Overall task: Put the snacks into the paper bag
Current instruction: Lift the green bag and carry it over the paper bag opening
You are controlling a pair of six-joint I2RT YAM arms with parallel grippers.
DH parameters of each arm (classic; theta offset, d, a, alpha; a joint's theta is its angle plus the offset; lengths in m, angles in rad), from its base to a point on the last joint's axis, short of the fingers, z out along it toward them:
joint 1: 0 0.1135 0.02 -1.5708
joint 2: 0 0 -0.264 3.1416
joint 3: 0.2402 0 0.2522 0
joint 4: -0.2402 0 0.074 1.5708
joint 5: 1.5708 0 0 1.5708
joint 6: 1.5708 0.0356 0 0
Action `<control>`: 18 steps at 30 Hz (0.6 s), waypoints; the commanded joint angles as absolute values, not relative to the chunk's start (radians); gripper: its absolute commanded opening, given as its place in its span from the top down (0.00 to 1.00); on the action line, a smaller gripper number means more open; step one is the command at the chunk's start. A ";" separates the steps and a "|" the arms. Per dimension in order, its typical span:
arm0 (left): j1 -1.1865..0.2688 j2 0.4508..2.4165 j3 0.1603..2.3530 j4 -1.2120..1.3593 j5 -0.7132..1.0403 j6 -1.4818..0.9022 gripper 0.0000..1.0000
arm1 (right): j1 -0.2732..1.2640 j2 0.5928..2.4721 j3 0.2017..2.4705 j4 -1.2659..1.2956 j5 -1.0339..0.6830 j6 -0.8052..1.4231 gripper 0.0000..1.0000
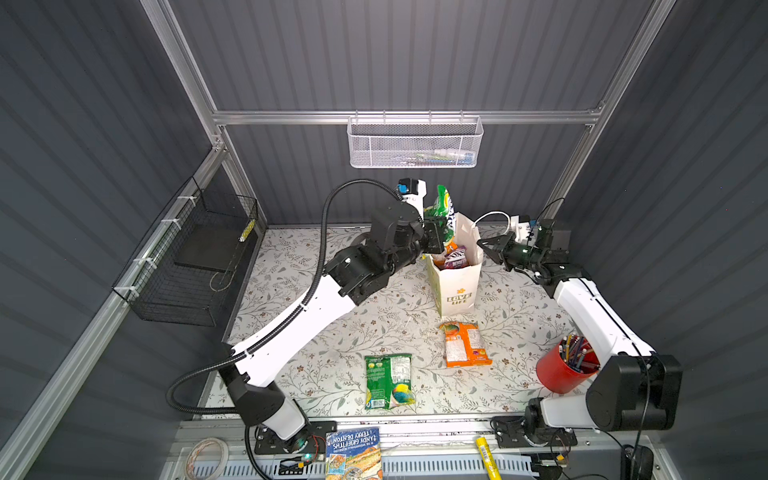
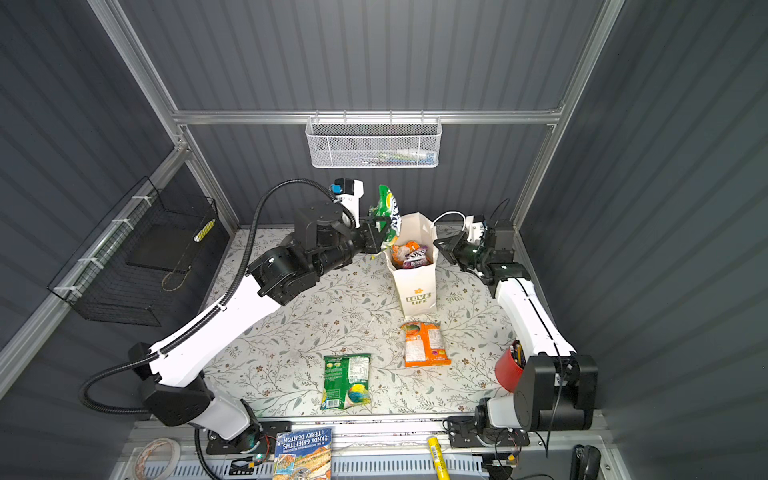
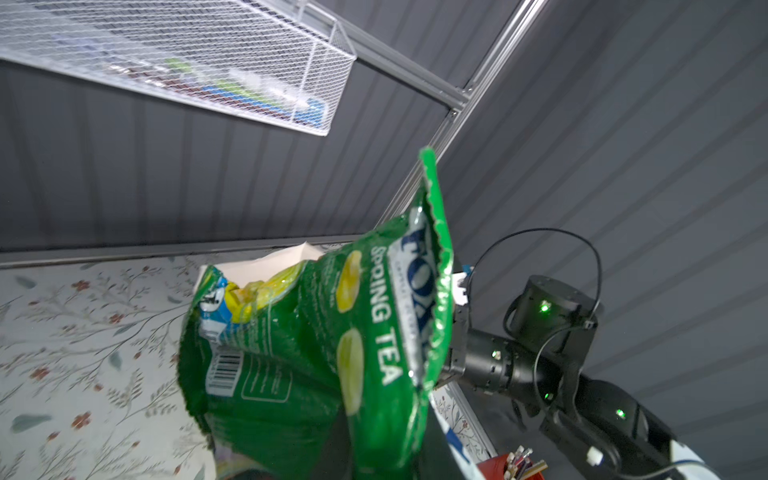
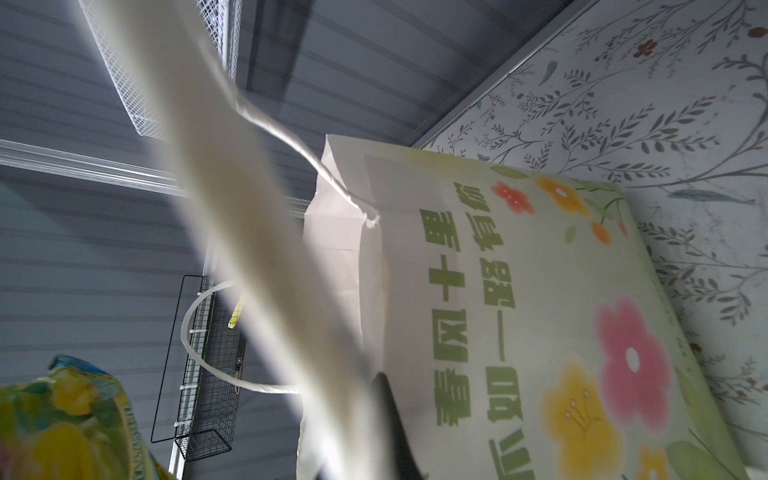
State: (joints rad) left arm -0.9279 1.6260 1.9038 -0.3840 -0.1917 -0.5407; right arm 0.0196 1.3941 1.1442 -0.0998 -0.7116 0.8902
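L tool (image 1: 438, 237) gripping green snack (image 1: 444, 207), R tool (image 1: 488, 245) closed, floral tabletop (image 1: 328, 349), grey walls (image 1: 415, 58)

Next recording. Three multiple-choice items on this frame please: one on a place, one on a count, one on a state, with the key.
1. The Spring Tea packet is: A lying flat, untouched; B in the left pincer, beside the paper bag's rim; C deep inside the bag.
2. Packets lying on the table outside the bag: A one; B two; C four.
3. The bag is: A upright, mouth open; B tipped over; C folded flat.
Key: B, the pincer clamps it by the rim; B, a green packet and an orange packet; A, it stands with its mouth gaping.
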 commanded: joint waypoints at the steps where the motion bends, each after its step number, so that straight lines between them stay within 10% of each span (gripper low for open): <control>1: -0.937 1.731 2.037 -0.384 -0.146 -0.484 0.90 | 0.021 1.350 1.161 -0.012 -0.758 0.891 1.00; 18: -0.934 2.123 2.440 -0.571 -0.278 -0.410 0.88 | 0.021 1.350 1.163 -0.008 -0.758 0.891 1.00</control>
